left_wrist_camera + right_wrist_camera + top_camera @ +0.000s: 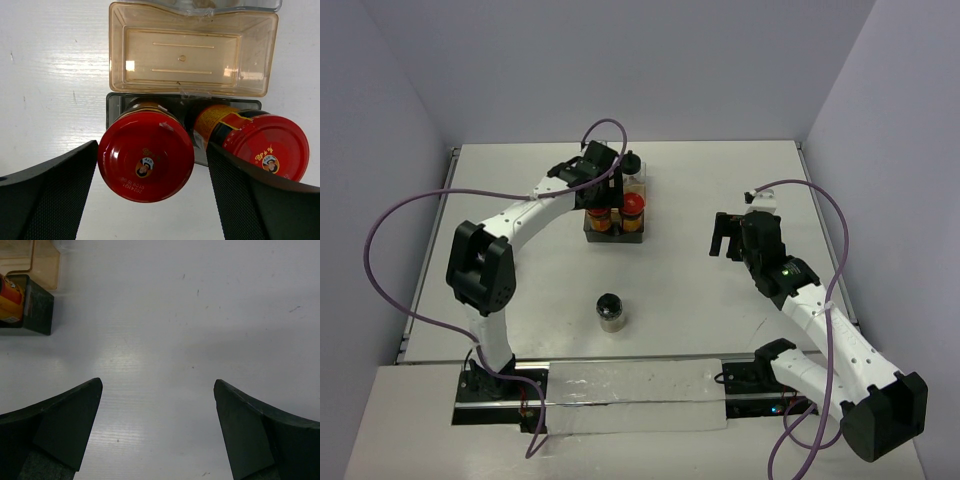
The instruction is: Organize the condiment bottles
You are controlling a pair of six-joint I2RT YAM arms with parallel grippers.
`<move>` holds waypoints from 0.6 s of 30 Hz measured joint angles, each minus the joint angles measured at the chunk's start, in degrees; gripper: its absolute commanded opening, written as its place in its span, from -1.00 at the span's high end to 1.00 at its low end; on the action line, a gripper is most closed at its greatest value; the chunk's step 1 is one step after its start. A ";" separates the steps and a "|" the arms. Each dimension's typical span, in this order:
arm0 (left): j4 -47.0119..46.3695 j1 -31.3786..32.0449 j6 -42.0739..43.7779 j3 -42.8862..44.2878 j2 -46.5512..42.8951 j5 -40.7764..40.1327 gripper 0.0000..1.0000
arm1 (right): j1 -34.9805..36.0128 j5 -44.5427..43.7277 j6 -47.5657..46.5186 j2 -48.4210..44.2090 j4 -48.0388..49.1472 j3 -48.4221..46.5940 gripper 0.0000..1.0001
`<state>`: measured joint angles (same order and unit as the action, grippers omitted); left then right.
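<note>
The left gripper point(152, 146) is spread wide, straddling a red-capped bottle point(145, 156) that stands in a dark holder point(116, 107). Just to its right, in the same holder, stands a second red-capped bottle point(272, 147). Past the fingertips lies a clear tray point(192, 92) with a black-capped bottle point(631, 161) at its far end. A lone bottle point(611, 309) stands well in front. The right gripper point(157, 385) is spread over the table point(200, 315), far from them all.
</note>
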<state>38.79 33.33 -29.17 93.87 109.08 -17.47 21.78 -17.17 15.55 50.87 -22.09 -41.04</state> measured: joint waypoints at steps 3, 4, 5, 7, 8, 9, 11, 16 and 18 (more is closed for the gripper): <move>0.34 0.13 -0.01 0.99 0.00 -0.47 -0.99 | 0.00 0.01 -0.01 0.00 0.01 0.00 -1.00; 0.47 0.14 -0.04 1.42 0.00 -0.55 -0.99 | 0.00 0.02 0.00 0.00 0.02 0.00 -1.00; 0.52 0.21 -0.06 1.87 -0.16 -0.59 -0.99 | 0.00 0.04 0.00 0.00 0.02 0.00 -1.00; 0.76 0.41 -0.22 2.49 -0.94 -0.75 -0.99 | 0.00 0.12 0.00 0.00 0.17 0.00 -1.00; 0.93 0.55 -0.36 2.68 -1.61 -0.78 -0.99 | 0.00 0.18 0.00 0.00 0.22 0.00 -1.00; 1.08 0.72 -0.52 2.81 -2.48 -0.92 -0.99 | 0.00 0.25 0.00 0.01 0.25 0.00 -1.00; 1.87 1.09 -0.83 2.83 -5.12 -1.82 -0.99 | 0.00 0.41 0.00 0.10 0.49 0.00 -1.00; 5.73 0.77 -2.49 2.04 -16.13 -7.63 -0.99 | 0.00 1.19 0.00 0.45 1.79 0.00 -1.00; 7.41 -0.98 -3.59 -0.36 -22.03 -10.52 -0.99 | 0.00 1.62 0.00 0.62 2.37 0.00 -1.00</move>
<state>46.19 32.35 -32.76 93.52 87.05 -27.99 21.78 -15.55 15.55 51.49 -19.71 -41.04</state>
